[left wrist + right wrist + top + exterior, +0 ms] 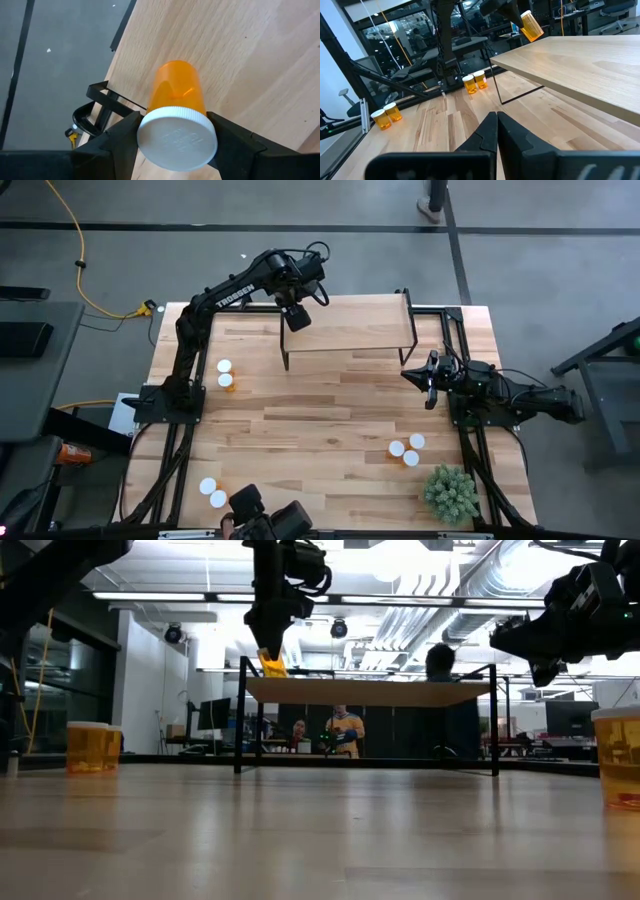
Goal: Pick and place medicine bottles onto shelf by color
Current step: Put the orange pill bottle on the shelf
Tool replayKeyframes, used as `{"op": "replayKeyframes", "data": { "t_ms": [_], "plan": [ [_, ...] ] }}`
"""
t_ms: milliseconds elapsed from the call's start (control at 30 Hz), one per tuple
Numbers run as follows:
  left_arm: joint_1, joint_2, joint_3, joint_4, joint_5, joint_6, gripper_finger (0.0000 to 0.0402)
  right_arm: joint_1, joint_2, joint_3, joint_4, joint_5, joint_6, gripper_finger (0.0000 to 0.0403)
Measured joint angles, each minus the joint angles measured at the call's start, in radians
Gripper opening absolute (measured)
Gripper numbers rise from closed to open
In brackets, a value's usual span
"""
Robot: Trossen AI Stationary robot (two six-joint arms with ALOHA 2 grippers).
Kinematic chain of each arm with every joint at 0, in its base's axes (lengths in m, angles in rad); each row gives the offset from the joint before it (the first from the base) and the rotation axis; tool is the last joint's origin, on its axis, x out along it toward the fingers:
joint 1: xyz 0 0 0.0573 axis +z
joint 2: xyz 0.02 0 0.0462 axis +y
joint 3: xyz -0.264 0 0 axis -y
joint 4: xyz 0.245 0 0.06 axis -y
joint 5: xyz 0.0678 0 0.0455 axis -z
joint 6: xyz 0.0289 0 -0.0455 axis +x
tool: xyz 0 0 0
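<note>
Orange and white-capped, the bottle [176, 105] we hold is clamped at its cap in our left gripper [297, 317], hanging tilted just above the shelf [350, 330] at its left end. Our right gripper [428, 377], fingers pressed together and empty, waits over the tabletop [320, 430] beside the shelf's right end.

The word "TROSSEN" is written in white letters on the left arm [232, 292]. No other words can be read.

Orange translucent medicine bottle [176, 87] with white cap at frame centre; pale wood-grain shelf [260, 60] behind; green plant [451, 493] lower right in the high view; striped light-wood desk [320, 430].
</note>
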Motion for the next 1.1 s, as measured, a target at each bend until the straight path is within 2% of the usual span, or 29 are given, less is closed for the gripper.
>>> {"op": "replayKeyframes", "data": {
  "t_ms": [567, 833, 1100],
  "plan": [
    [0.001, 0.0, 0.0, 0.0, 0.0, -0.001, 0.0259, 0.0, 0.0, 0.0, 0.0, 0.0, 0.0, 0.0],
    [-0.002, -0.017, 0.0, 0.006, 0.024, -0.007, 0.0259, 0.0, 0.0, 0.0, 0.0, 0.0, 0.0, 0.0],
    [0.004, -0.077, 0.0, 0.1, 0.019, -0.027, 0.0247, 0.0, 0.0, 0.0, 0.0, 0.0, 0.0, 0.0]
  ]
}}
